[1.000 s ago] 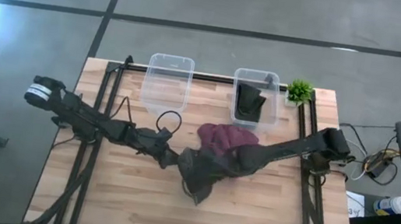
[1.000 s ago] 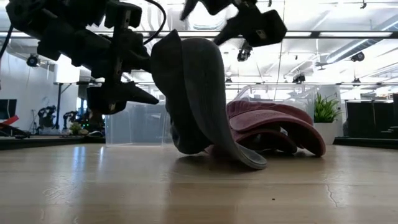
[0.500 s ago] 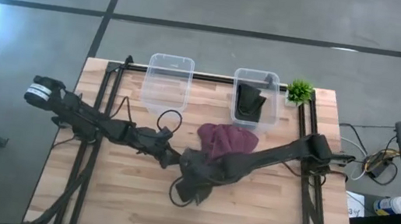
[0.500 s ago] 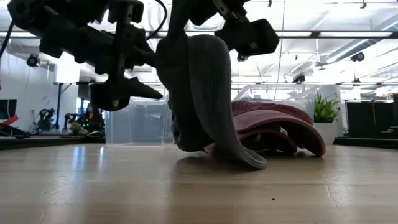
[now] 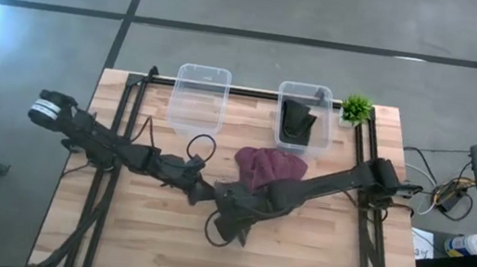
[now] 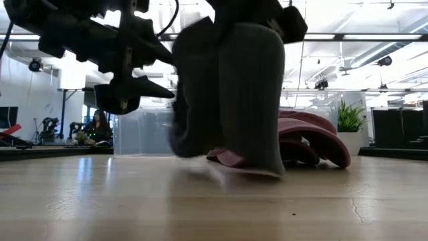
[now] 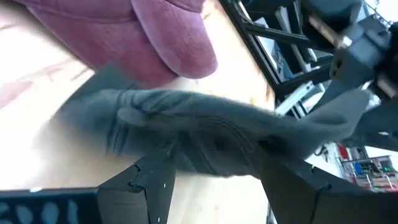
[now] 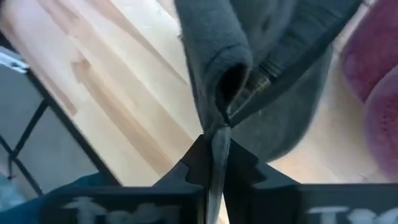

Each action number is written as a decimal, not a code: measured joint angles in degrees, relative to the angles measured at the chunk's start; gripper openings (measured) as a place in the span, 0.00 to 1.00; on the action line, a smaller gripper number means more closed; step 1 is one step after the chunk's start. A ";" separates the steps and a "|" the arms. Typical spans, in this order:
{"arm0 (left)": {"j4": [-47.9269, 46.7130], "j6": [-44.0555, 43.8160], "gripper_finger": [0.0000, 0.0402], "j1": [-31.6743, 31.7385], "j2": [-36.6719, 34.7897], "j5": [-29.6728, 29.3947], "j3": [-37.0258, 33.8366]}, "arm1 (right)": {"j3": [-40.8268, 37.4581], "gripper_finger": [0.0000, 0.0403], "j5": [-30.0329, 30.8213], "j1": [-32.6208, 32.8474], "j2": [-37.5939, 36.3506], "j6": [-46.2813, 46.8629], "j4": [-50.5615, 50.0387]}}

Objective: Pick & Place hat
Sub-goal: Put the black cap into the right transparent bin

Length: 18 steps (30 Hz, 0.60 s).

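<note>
A grey hat (image 5: 227, 226) hangs near the table's middle, with my right gripper (image 5: 227, 205) shut on it from above. It shows blurred in the low view (image 6: 227, 94). Behind it a maroon hat (image 5: 270, 164) lies on the table, crown up. My left gripper (image 5: 200, 192) stands open just left of the grey hat. In the left wrist view its fingers (image 7: 149, 180) flank the hat (image 7: 205, 124); whether they touch it I cannot tell. My right gripper pinches an edge of the grey hat's cloth (image 8: 216, 127) between its two fingertips, coming from above and slanting in from the table's right. The hat hangs below the fingers, folded on itself. Whether its lower edge (image 6: 261, 171) rests on the table I cannot tell.
Two clear bins stand at the far edge: the left one (image 5: 199, 95) holds nothing visible, the right one (image 5: 304, 115) holds a dark hat. A small green plant (image 5: 357, 108) stands at the far right corner. Bare wood lies toward the near edge.
My right gripper has stayed over the grey hat beside my left gripper, and has shut on the hat's cloth. The grey hat has swung and turned under it, and its flat brim has drawn in off the table.
</note>
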 joint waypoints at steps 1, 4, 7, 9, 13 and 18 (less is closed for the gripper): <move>-0.01 0.01 0.53 -0.40 -0.18 -0.01 0.04 | -0.12 0.04 0.40 0.00 -0.76 -0.04 0.03; -0.01 0.01 0.53 -1.77 -1.21 -0.15 0.12 | -0.29 0.03 3.85 0.02 -3.98 0.11 -0.42; -0.05 0.04 0.53 -3.70 -3.05 -2.10 0.11 | -0.35 0.03 9.33 0.02 -9.71 1.39 -2.51; 0.03 0.32 0.53 -5.06 -4.26 -4.90 0.10 | -0.42 0.03 14.65 0.02 -13.73 2.75 -5.69; -0.01 1.63 0.53 -6.59 -5.75 -8.69 -0.08 | -0.34 0.03 27.02 -1.04 -21.41 5.73 -16.07; -0.36 2.66 0.53 -6.46 -5.97 -9.63 -0.14 | -0.88 0.03 33.95 -8.62 -27.98 4.70 -24.77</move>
